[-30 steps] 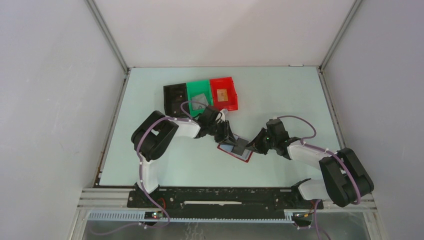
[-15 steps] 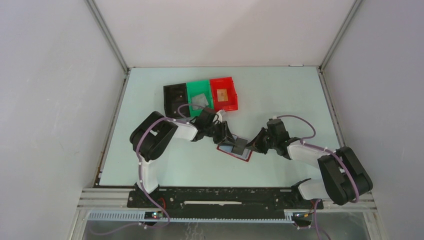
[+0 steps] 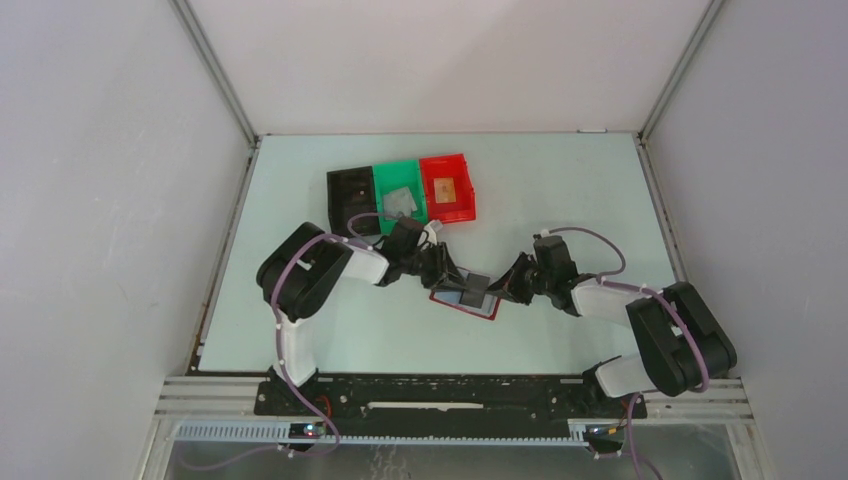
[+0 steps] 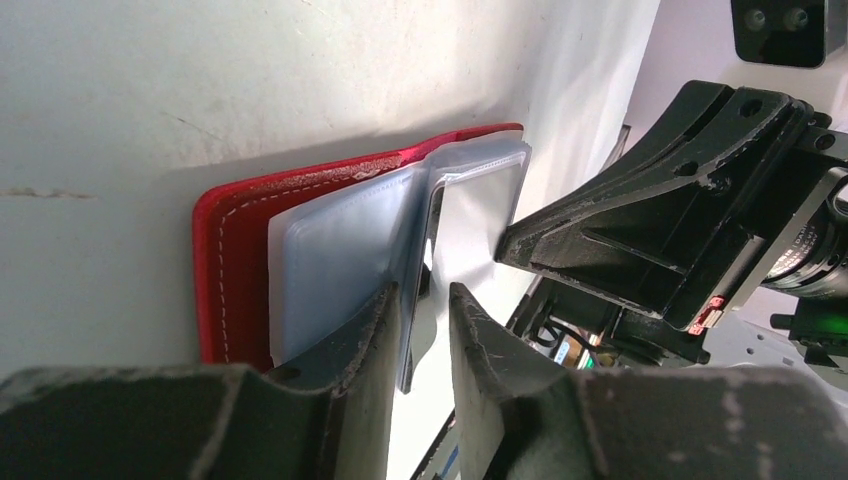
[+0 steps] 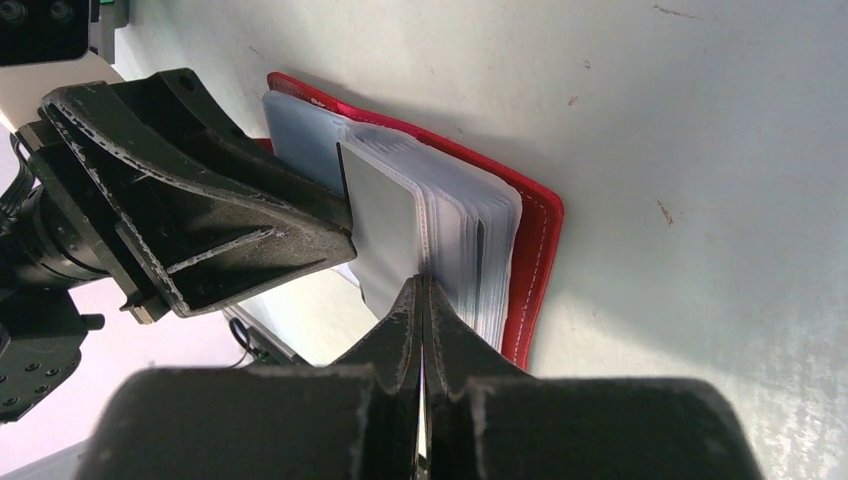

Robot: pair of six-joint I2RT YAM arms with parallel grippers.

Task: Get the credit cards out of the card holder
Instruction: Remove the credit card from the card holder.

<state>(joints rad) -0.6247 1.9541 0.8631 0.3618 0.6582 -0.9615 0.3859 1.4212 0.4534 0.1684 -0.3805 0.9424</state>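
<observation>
Now left pincer (image 4: 424,300) ajar astride sleeve (image 4: 472,205) of card holder (image 4: 232,215); right pincer (image 5: 422,292) closed.

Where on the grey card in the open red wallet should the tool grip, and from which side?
Take the grey card by its thin free edge facing the right arm, approaching low from that side. It stands up flat off the card holder, among clear sleeves, so only that edge offers a bite. The right tool appears shut on it there.
</observation>
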